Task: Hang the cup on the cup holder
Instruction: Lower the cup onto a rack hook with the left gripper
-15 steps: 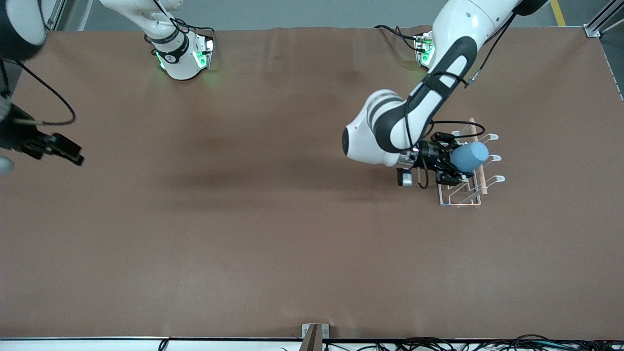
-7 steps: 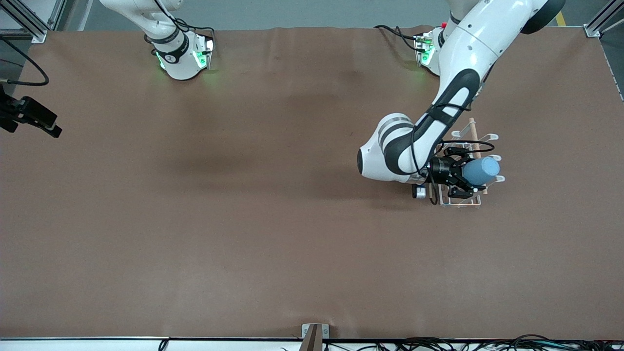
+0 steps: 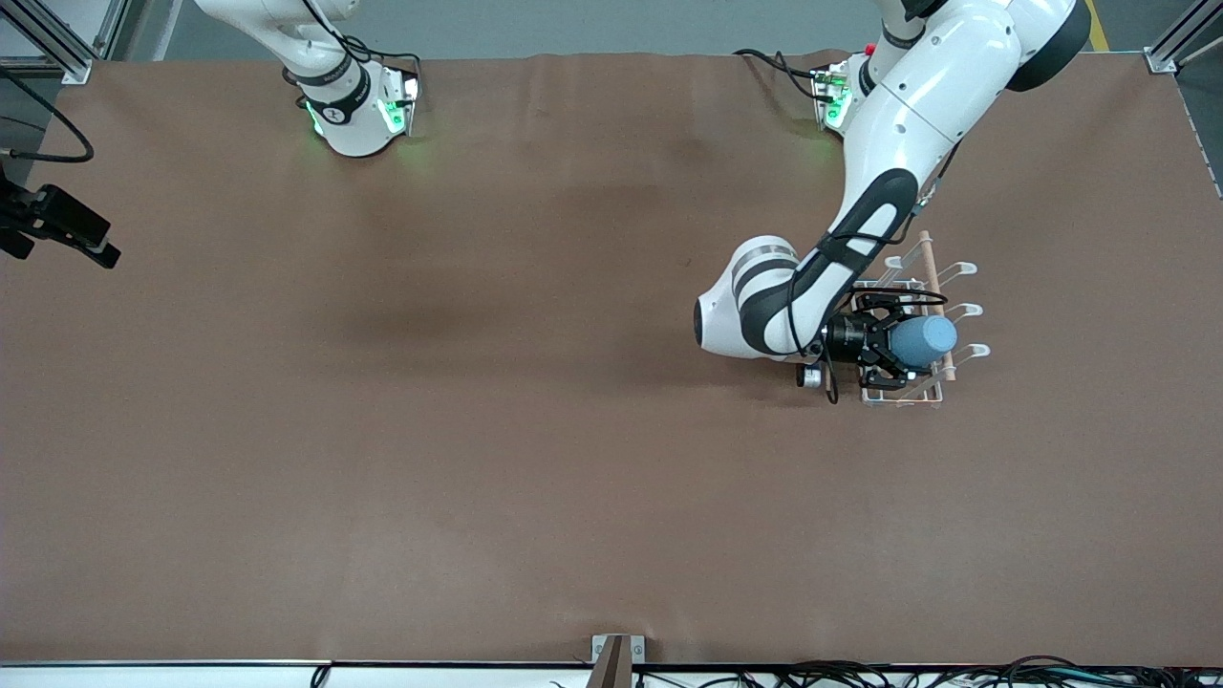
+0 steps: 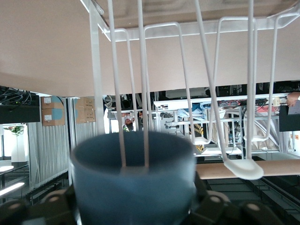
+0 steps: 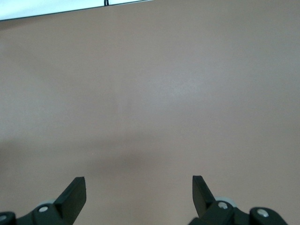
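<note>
The light-blue cup (image 3: pixel 927 342) lies on its side in my left gripper (image 3: pixel 893 345), which is opening around it over the white wire cup holder (image 3: pixel 941 272). In the left wrist view the cup (image 4: pixel 133 187) fills the space between the fingers, and one wire prong (image 4: pixel 143 93) of the cup holder reaches into its open mouth. The holder's wooden rod (image 3: pixel 932 277) also shows in the left wrist view (image 4: pixel 281 168). My right gripper (image 3: pixel 91 247) waits open and empty at the right arm's end of the table; it also shows in the right wrist view (image 5: pixel 139 192).
The brown table (image 3: pixel 478 430) is bare around the cup holder. A small metal bracket (image 3: pixel 617 650) sits at the edge nearest the front camera. More upturned prongs (image 4: pixel 243 168) stand beside the cup.
My left gripper has carried the cup along the rack toward the front camera, then drawn it back a little onto a prong. My right gripper has pulled away toward the table's end.
</note>
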Robot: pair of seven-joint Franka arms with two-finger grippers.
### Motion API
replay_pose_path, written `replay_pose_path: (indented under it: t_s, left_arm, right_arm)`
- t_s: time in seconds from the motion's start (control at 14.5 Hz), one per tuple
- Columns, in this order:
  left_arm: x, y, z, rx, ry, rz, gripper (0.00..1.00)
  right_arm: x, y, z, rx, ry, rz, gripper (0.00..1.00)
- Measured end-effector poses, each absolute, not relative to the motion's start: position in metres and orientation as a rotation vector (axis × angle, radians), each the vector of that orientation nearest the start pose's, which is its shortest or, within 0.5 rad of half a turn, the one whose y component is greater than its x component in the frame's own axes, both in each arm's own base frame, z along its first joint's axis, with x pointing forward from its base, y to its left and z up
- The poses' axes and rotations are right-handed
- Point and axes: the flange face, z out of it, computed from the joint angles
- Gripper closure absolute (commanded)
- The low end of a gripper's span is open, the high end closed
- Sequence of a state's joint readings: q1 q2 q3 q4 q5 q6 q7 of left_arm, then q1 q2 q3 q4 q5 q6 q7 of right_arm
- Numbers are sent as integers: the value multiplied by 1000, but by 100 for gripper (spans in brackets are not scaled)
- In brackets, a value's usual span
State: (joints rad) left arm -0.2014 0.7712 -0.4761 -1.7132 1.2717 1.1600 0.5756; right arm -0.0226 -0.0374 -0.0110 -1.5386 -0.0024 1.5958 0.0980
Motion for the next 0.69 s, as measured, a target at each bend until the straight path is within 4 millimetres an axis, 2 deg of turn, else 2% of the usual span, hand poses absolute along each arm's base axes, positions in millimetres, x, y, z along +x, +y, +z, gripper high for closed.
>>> replay_pose_path:
  t_s: [0.34,0.55,0.69]
  left_arm:
    - [541,-235,199,-1292,1334,1057,0]
    - [541,-229,205,-1430,1115,939,0]
    - [542,-228,211,-1589,940,839,0]
  right_arm:
    - [546,-19,662,-3131,204,-145,0]
    - [546,-17,662,-3131,200,-145,0]
    - [546,-17,662,-3131,199,-145,0]
